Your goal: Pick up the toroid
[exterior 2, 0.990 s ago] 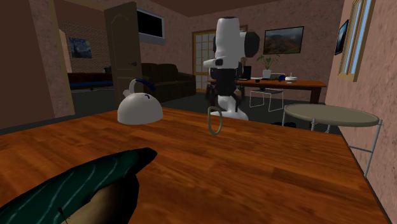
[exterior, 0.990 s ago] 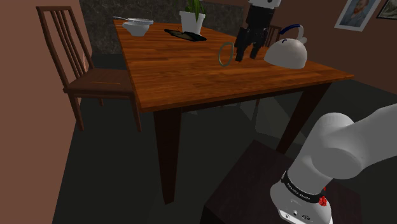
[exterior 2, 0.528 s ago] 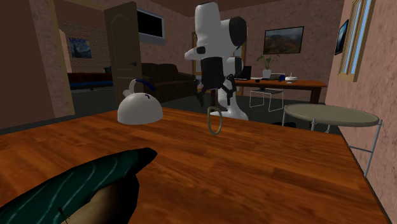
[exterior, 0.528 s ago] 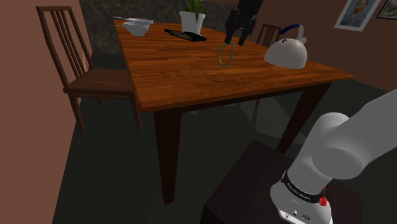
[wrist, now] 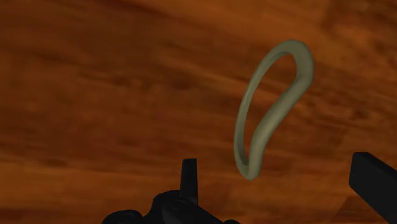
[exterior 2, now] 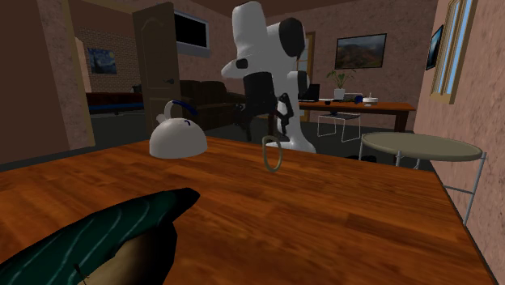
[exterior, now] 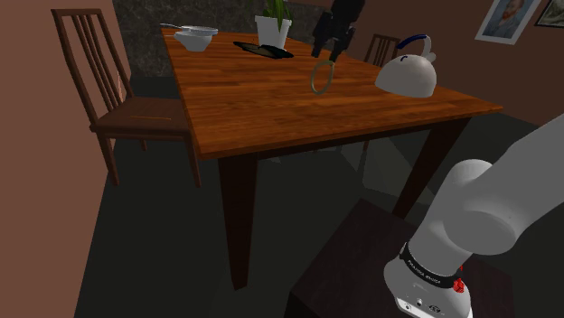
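Note:
The toroid (exterior: pixel 320 77) is a thin grey-green ring standing on edge on the wooden table (exterior: pixel 253 113). My black gripper (exterior: pixel 325 50) hangs just above it, open, fingers pointing down. In the second exterior view the toroid (exterior 2: pixel 273 154) stands upright below the gripper (exterior 2: pixel 265 125). In the wrist view the toroid (wrist: pixel 248 167) sits between the two spread fingers of the gripper (wrist: pixel 282 184), nearer the one finger (wrist: pixel 189 181) than the other, and neither touches it.
A white kettle (exterior: pixel 408 74) with a blue handle stands on the table to the shoulder view's right of the ring. A bowl (exterior: pixel 195 38), a dark tray (exterior: pixel 262 50) and a white plant pot (exterior: pixel 273 30) stand at the far end. A wooden chair (exterior: pixel 117 99) is beside the table.
The gripper has moved from above the table on the robot's side of the ring toward the shoulder view's left, ending above the ring with its fingers apart. The ring has stayed put.

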Robot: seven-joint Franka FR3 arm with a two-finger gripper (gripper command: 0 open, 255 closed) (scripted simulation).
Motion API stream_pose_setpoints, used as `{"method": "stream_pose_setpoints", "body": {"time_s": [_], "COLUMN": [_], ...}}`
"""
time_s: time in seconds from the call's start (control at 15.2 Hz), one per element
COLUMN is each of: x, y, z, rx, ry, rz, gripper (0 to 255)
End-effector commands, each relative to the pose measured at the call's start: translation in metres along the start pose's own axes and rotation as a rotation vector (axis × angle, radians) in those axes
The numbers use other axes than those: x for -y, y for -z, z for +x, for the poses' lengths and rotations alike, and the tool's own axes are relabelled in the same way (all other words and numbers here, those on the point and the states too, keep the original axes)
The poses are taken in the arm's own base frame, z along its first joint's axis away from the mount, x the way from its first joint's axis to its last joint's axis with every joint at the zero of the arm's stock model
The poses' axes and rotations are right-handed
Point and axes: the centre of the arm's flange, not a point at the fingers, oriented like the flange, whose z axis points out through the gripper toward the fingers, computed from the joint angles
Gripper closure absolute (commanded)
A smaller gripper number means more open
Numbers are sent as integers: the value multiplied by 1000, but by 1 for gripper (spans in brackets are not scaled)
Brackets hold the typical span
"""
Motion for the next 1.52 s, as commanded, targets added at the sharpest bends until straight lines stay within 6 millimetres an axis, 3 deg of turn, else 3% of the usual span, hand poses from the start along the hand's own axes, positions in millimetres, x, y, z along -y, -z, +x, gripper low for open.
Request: {"method": "stream_pose_setpoints", "body": {"time_s": [0.0, 0.2, 0.26, 0.86, 1.45], "x": [-1, -3, -2, -3, 7], "y": [-11, -19, -19, -19, 27], "z": [-1, -3, -2, -3, 6], "rx": [-1, -1, -1, -1, -1], "ry": [0, 0, 0, 0, 0], "rz": [1, 1, 1, 1, 1], "gripper": [0, 0, 255, 255, 255]}}
